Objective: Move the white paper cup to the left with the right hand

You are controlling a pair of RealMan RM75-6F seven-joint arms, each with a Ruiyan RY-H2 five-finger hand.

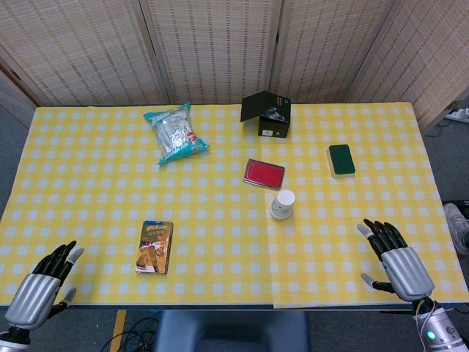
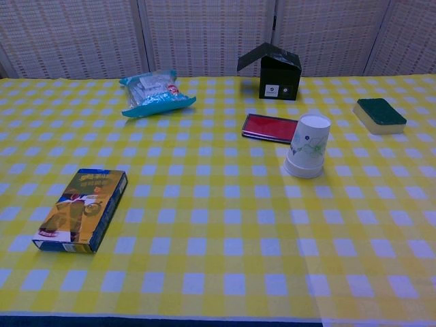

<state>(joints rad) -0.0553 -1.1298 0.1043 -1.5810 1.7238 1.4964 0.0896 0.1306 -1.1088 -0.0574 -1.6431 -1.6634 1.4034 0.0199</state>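
Note:
The white paper cup point(image 1: 283, 204) point(image 2: 308, 146) stands upside down on the yellow checked table point(image 1: 220, 242), right of the centre and just in front of a red flat case point(image 1: 264, 173) point(image 2: 270, 128). My right hand point(image 1: 392, 258) hovers at the table's front right corner, fingers spread and holding nothing, well to the right of the cup and nearer the front edge. My left hand point(image 1: 42, 287) hovers at the front left corner, also empty with its fingers apart. The chest view shows neither hand.
A snack box point(image 1: 154, 246) point(image 2: 83, 210) lies front left. A blue-white bag point(image 1: 174, 133) point(image 2: 156, 92) is at the back left, a black open box point(image 1: 268, 114) point(image 2: 275, 73) at the back middle, a green sponge point(image 1: 341, 160) point(image 2: 379, 114) to the right.

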